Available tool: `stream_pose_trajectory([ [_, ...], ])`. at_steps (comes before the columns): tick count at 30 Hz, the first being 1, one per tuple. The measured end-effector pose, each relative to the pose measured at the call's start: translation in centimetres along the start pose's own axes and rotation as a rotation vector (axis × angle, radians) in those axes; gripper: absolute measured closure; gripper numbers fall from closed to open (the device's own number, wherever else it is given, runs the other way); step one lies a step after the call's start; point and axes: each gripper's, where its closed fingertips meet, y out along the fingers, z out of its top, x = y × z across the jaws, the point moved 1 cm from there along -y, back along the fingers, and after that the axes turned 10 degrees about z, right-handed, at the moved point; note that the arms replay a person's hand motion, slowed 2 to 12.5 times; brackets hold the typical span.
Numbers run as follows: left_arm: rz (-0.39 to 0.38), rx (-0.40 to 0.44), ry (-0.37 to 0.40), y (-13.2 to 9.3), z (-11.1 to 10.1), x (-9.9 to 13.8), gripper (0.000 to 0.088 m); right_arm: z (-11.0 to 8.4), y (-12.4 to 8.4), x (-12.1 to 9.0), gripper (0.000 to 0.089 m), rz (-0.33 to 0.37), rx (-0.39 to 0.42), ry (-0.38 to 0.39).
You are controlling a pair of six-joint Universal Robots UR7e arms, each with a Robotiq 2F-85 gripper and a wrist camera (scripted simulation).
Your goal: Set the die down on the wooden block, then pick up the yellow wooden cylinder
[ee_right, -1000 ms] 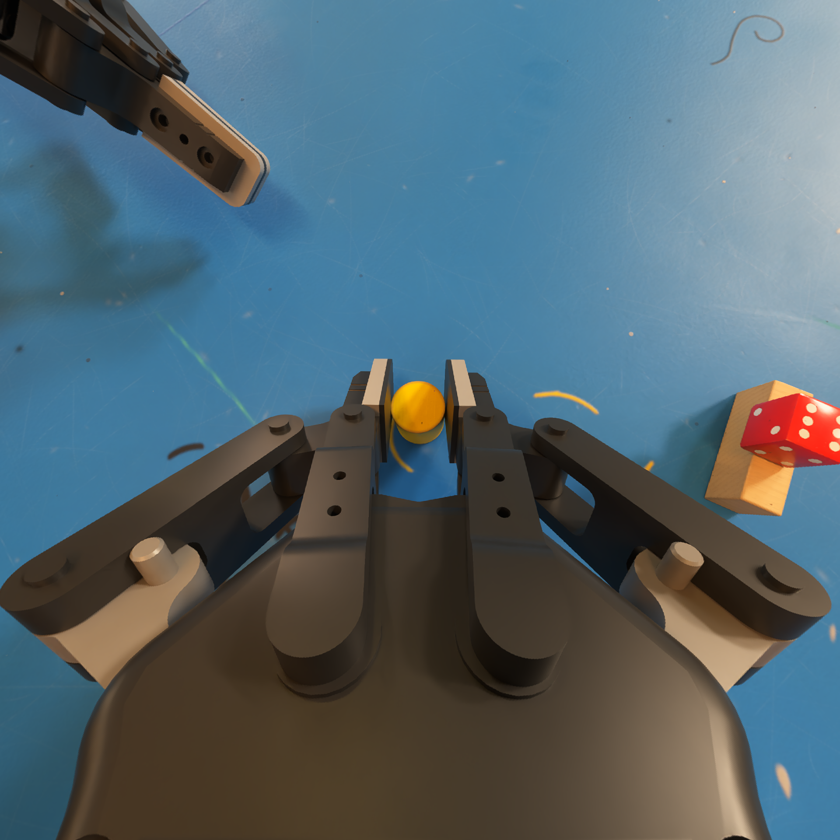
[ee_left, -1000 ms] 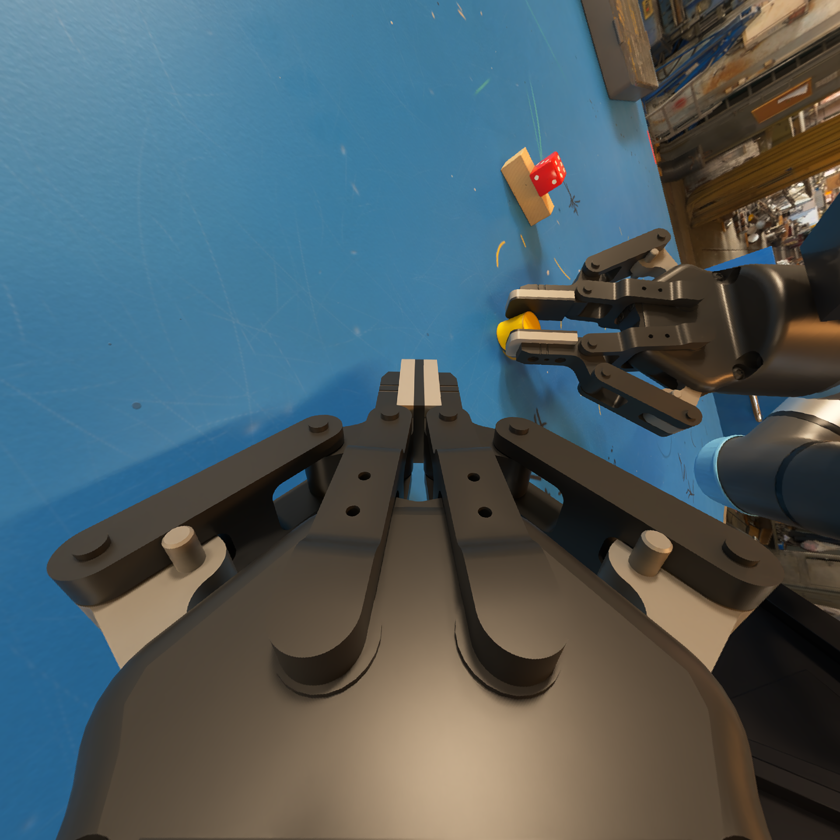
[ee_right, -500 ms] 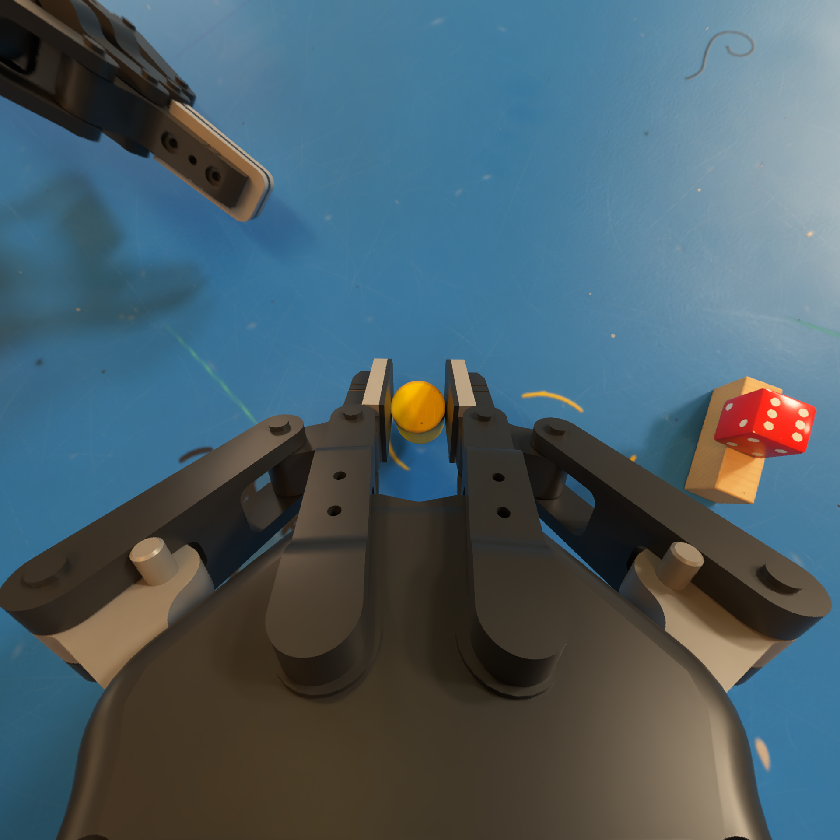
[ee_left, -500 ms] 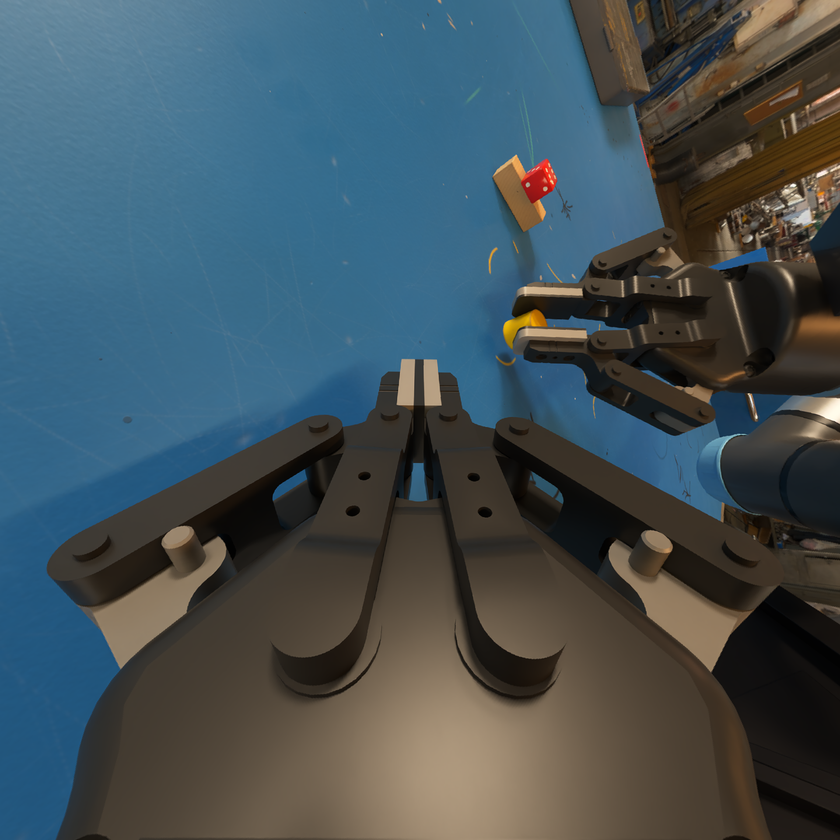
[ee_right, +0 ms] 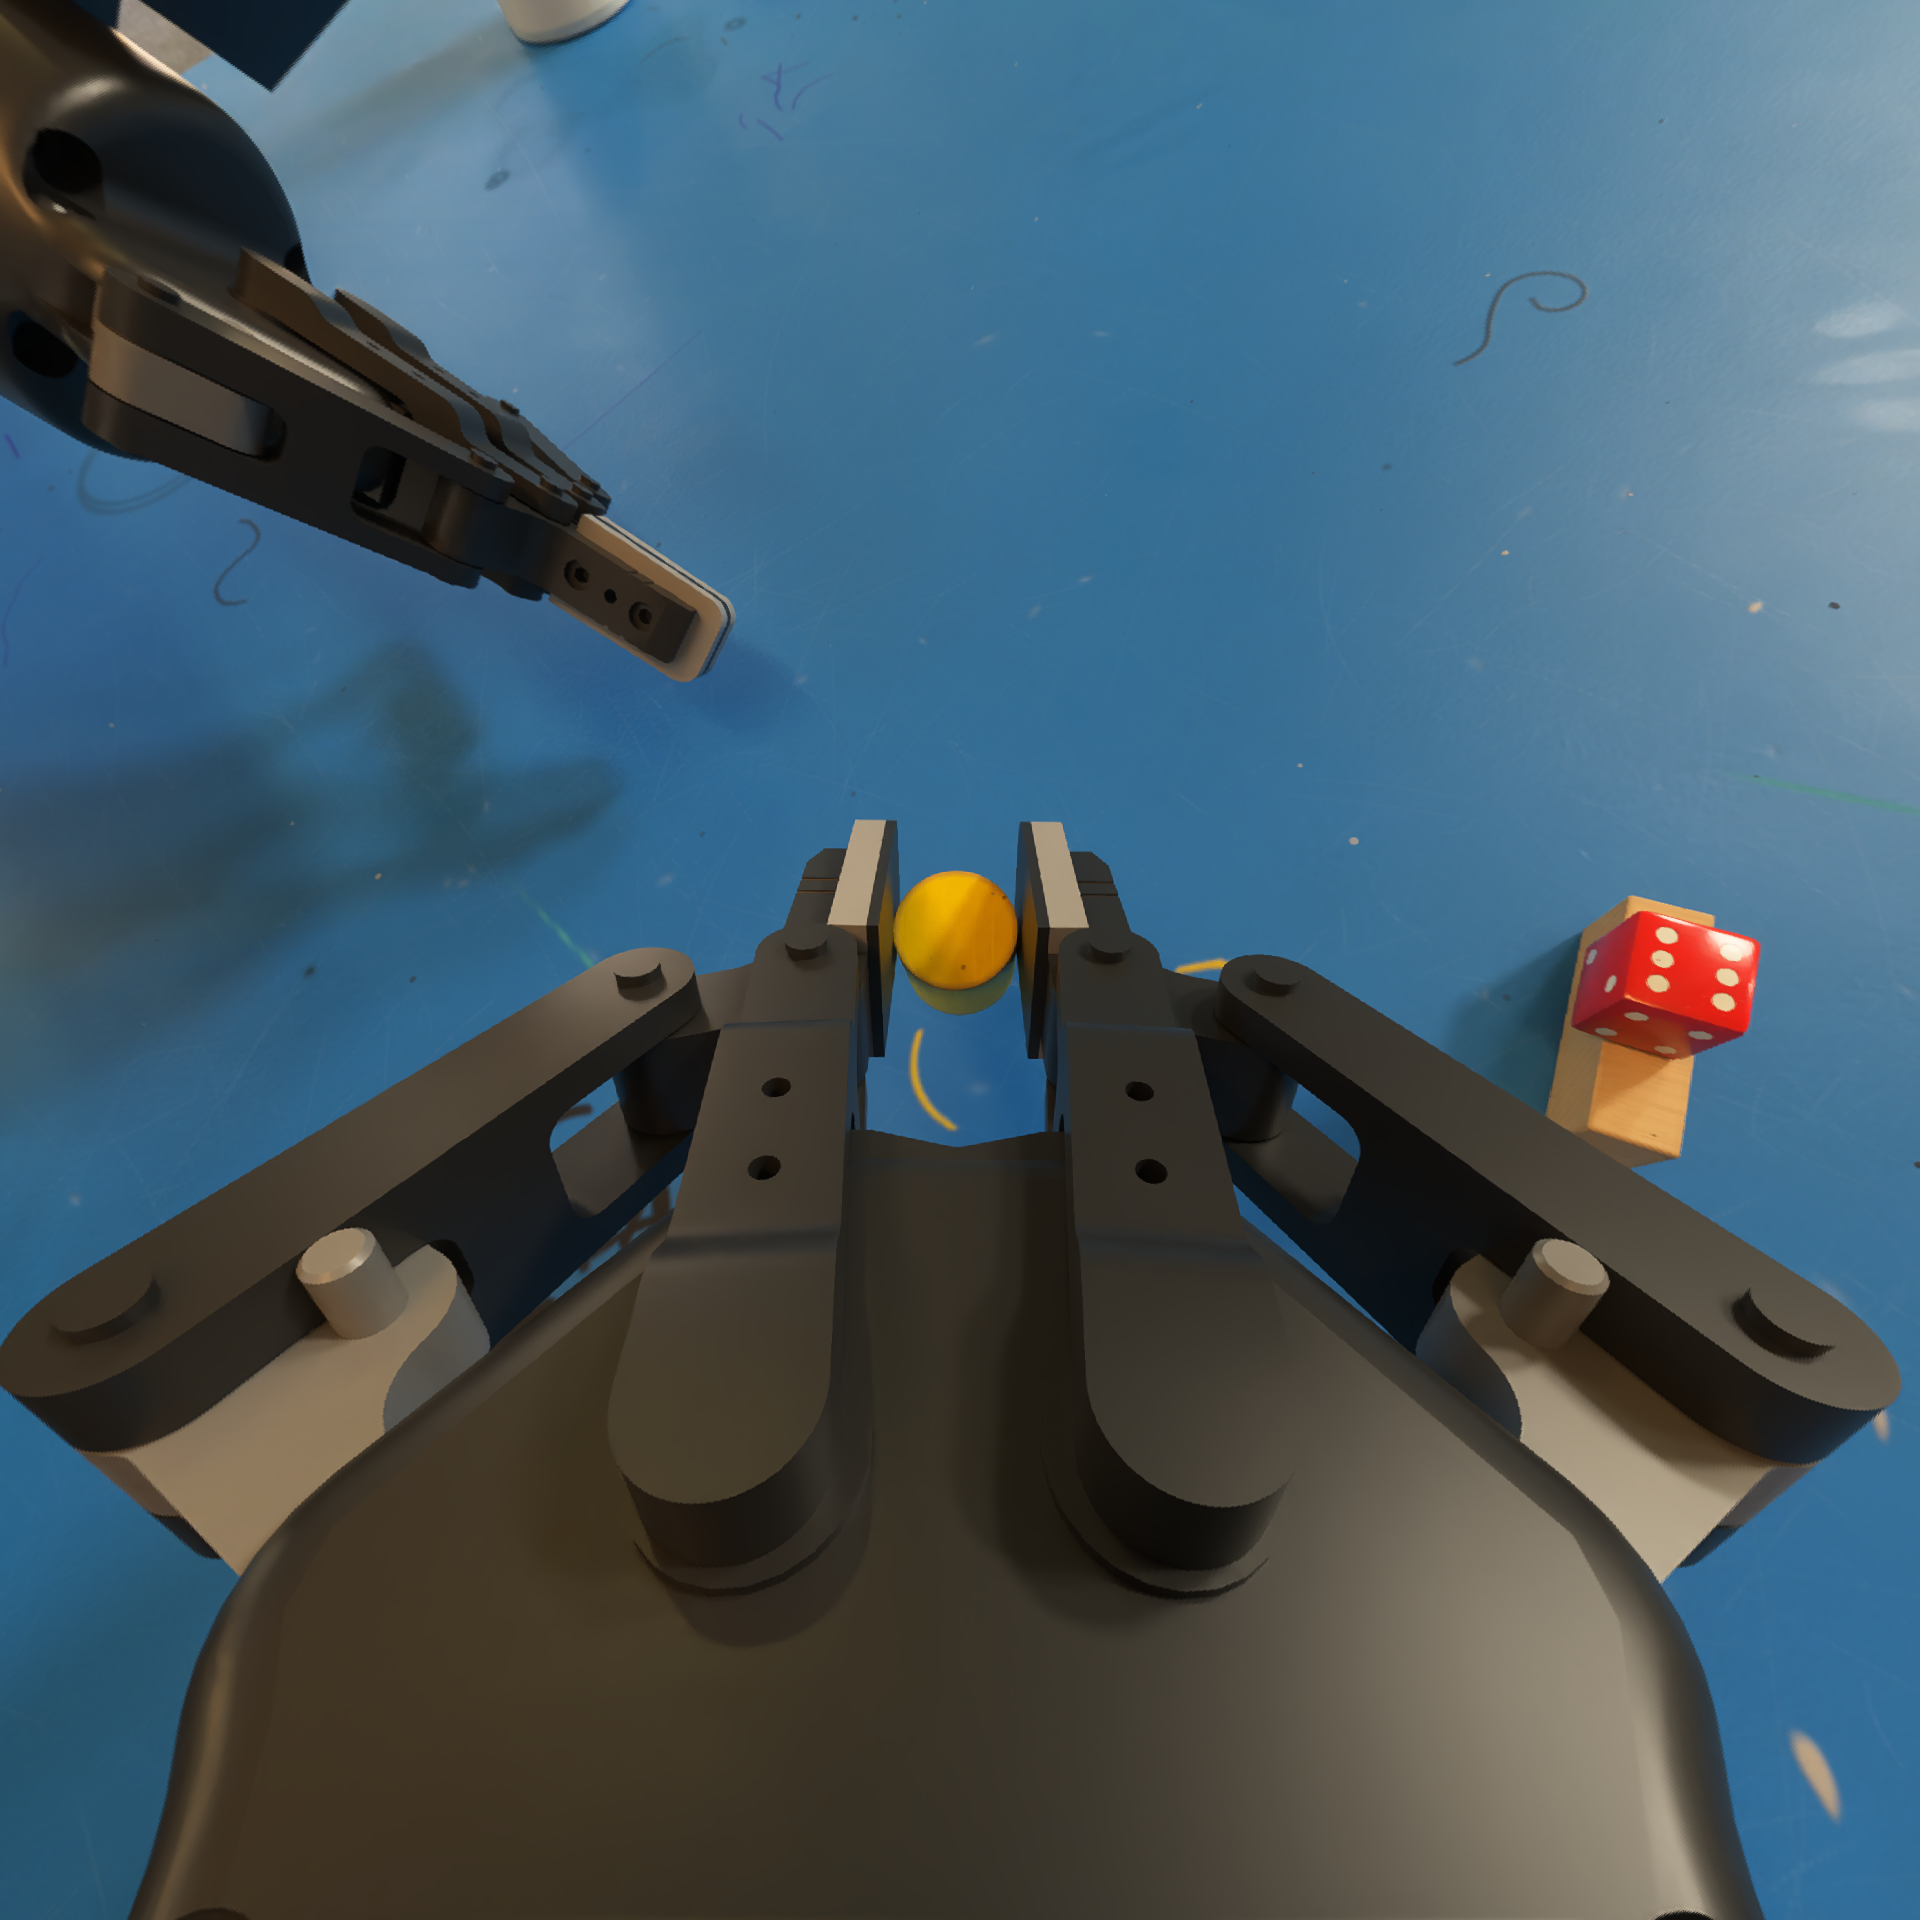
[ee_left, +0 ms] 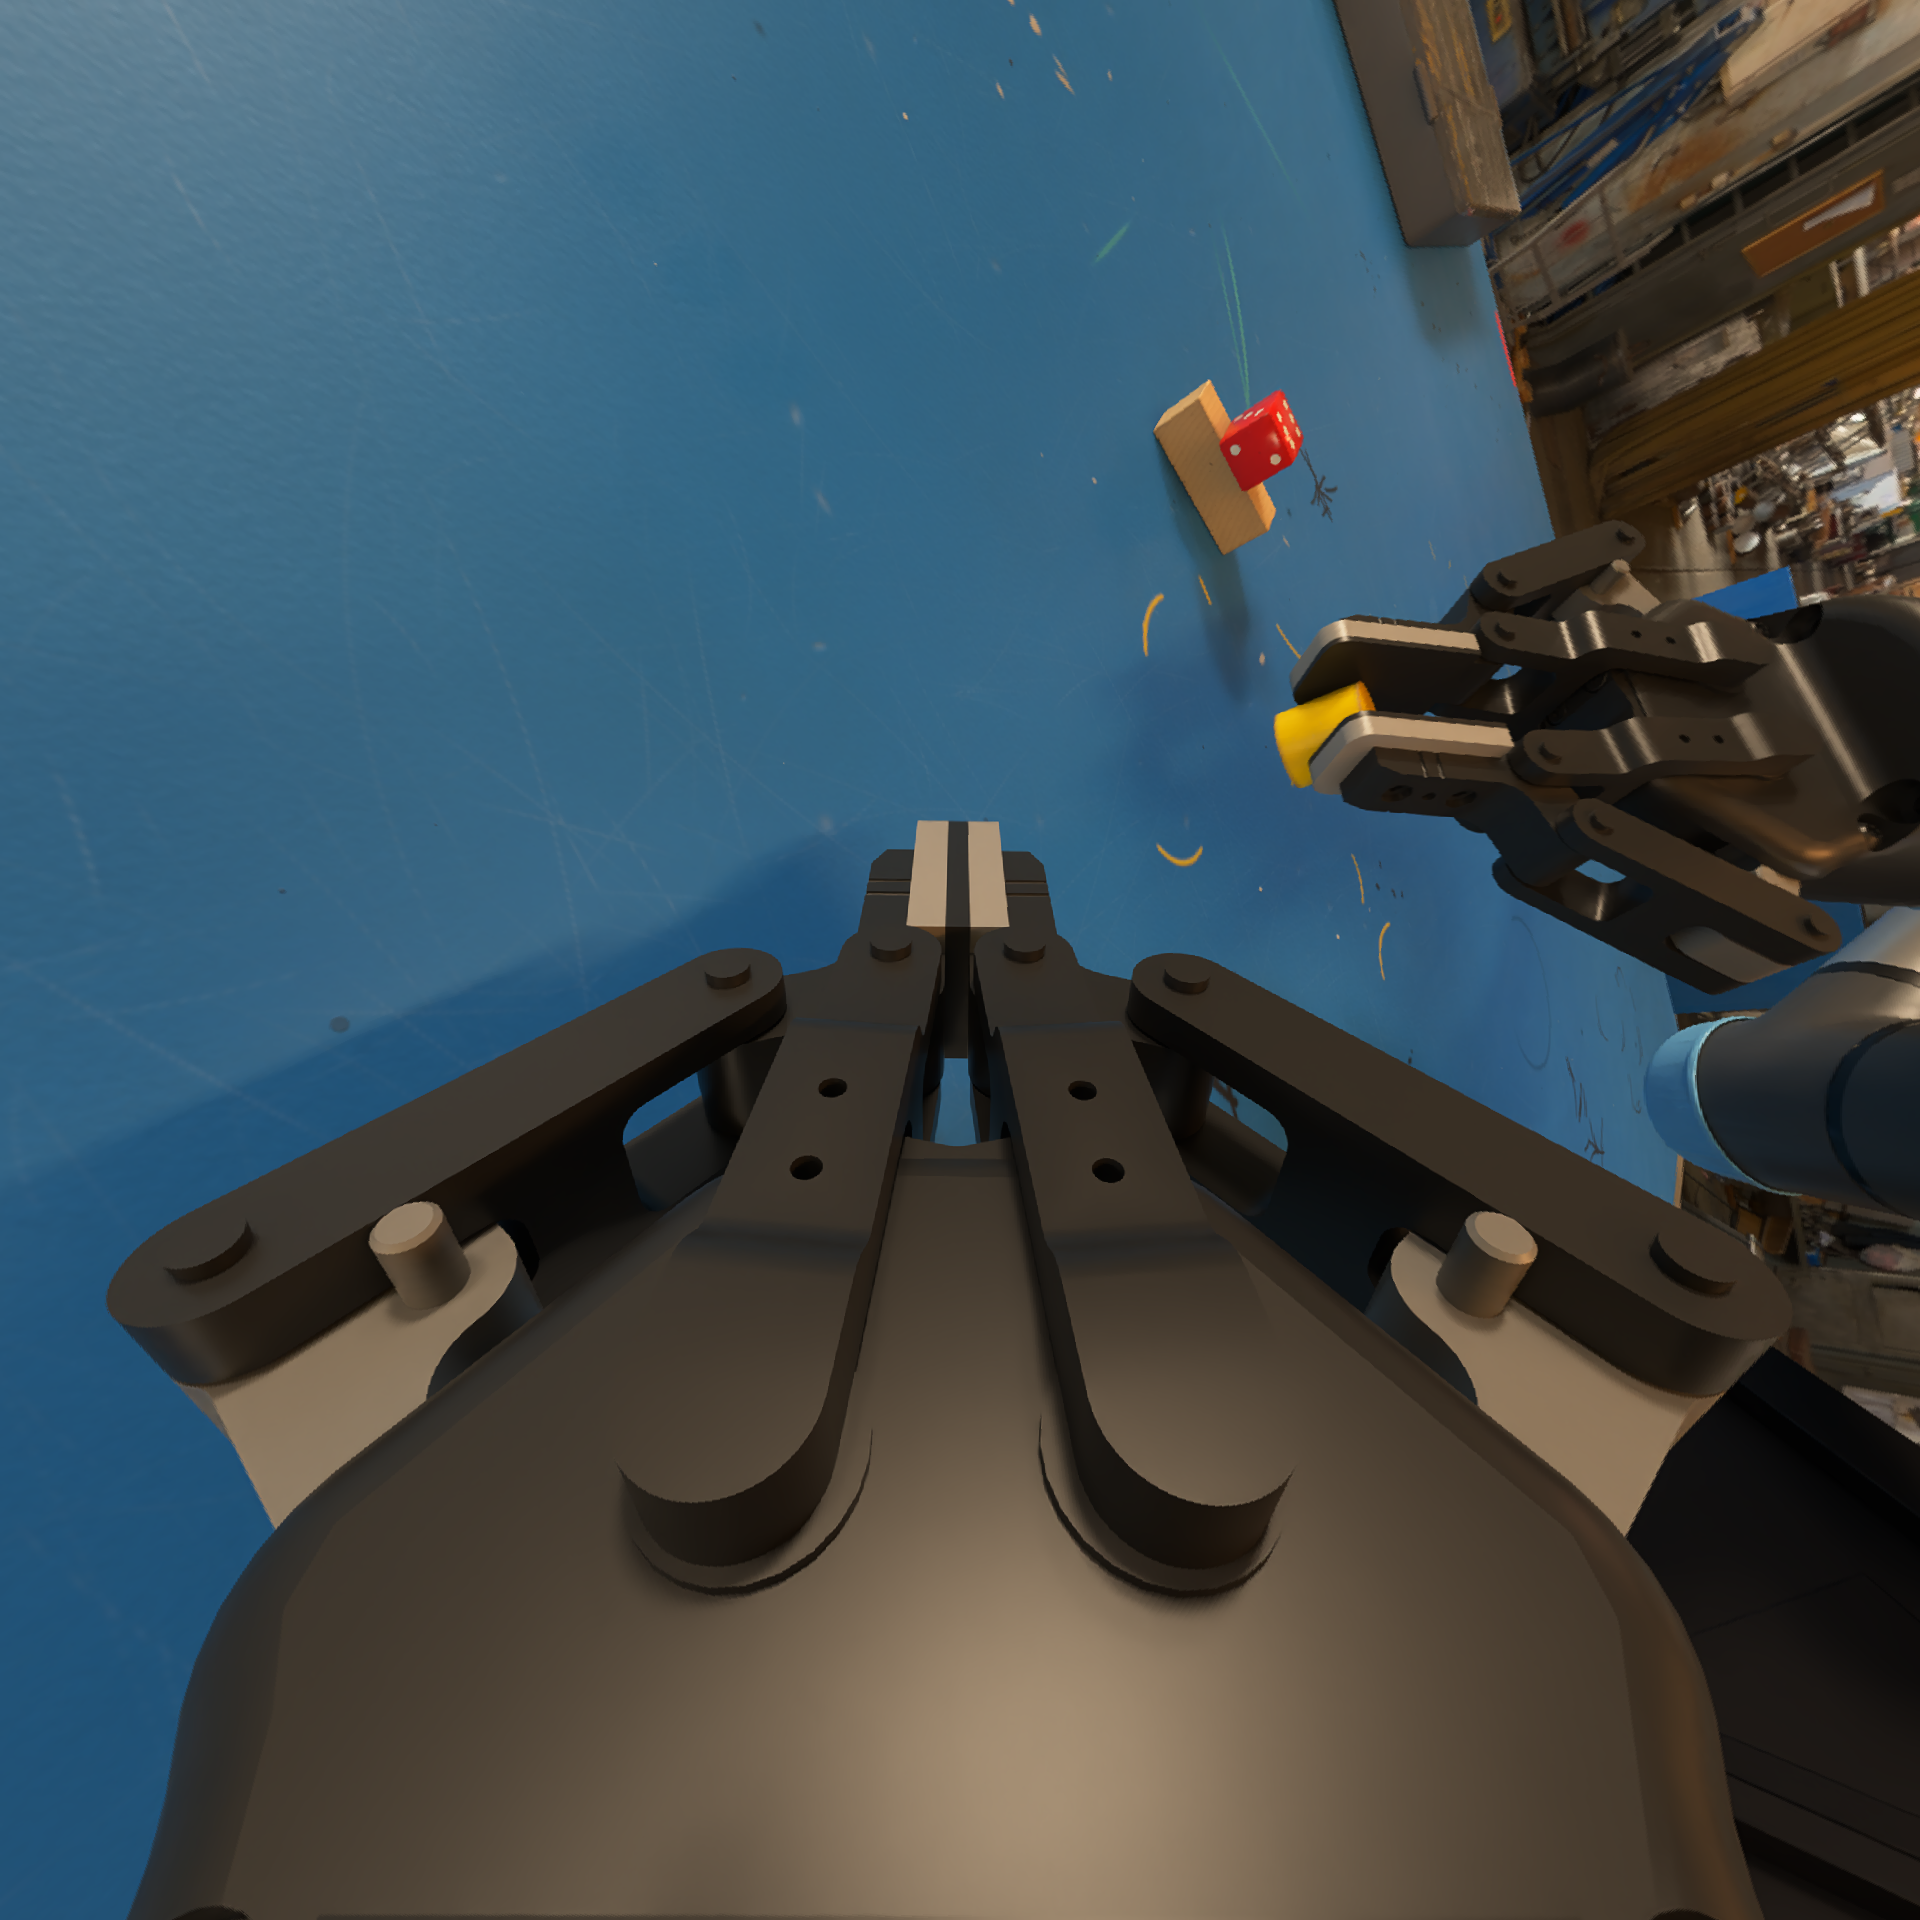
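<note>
My right gripper (ee_right: 956, 883) is shut on the yellow wooden cylinder (ee_right: 954, 928) and holds it clear above the blue table. In the left wrist view the same gripper (ee_left: 1311, 717) shows at the right with the cylinder (ee_left: 1311, 734) between its fingers. The red die (ee_right: 1668, 985) rests on the wooden block (ee_right: 1621, 1103), to the right of my right gripper; both also show in the left wrist view, die (ee_left: 1261, 440) on block (ee_left: 1205, 468). My left gripper (ee_left: 956, 873) is shut and empty above the table.
The blue table (ee_left: 520, 416) carries scratches and small marks. A grey-edged board (ee_left: 1439, 114) lies at the far edge in the left wrist view. The left gripper (ee_right: 681, 629) reaches in from the upper left in the right wrist view. A white object (ee_right: 561, 16) stands at the top edge.
My right gripper has risen with the yellow cylinder, lifting it off the table. The left gripper has shifted only slightly, staying shut and about as high above the table. The die and block have not moved.
</note>
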Motion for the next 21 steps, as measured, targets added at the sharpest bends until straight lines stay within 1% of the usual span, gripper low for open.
stream_pose_trajectory([
  [5,-0.002,-0.005,-0.021,0.1,0.5,-0.3,0.0882,0.3,-0.5,0.3,0.0689,-0.001,0.023,0.017],
  [14,-0.027,0.013,-0.077,0.2,2.5,-0.6,0.0882,0.3,-1.4,1.1,0.0689,-0.033,0.030,0.023],
  [21,-0.025,0.024,-0.085,0.3,4.2,-1.1,0.0882,0.3,-1.8,1.5,0.0689,-0.055,0.032,0.018],
])
